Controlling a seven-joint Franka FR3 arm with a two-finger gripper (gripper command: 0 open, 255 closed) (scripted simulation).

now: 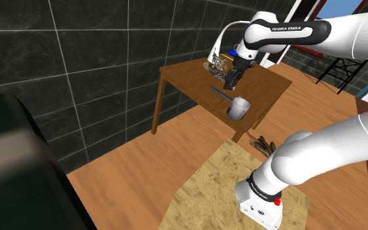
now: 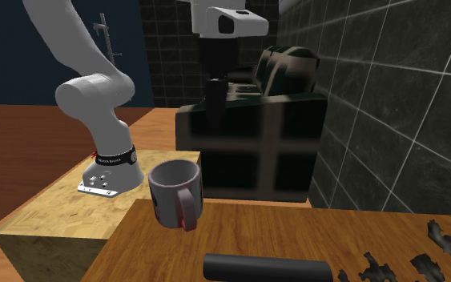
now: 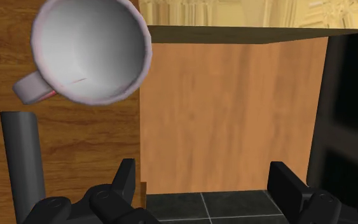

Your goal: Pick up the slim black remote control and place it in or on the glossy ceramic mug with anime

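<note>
While the tool [image 3: 203, 175] hangs wide open and empty above the edge of the table [image 1: 189, 75], the slim dark remote [image 3: 21, 153] lies flat on the table, untouched, just beside the upright pale mug [image 3: 91, 48]

Wooden table [image 1: 189, 77] bearing a few things
A pale mug [image 1: 238, 108] is standing near its edge, a dark remote [image 1: 220, 93] is lying just beside, dark clutter [image 1: 215, 65] is sitting farther off.

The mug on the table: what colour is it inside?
The mug is greyish white inside, pinkish at rim and handle; clearest in the wrist view.
</note>
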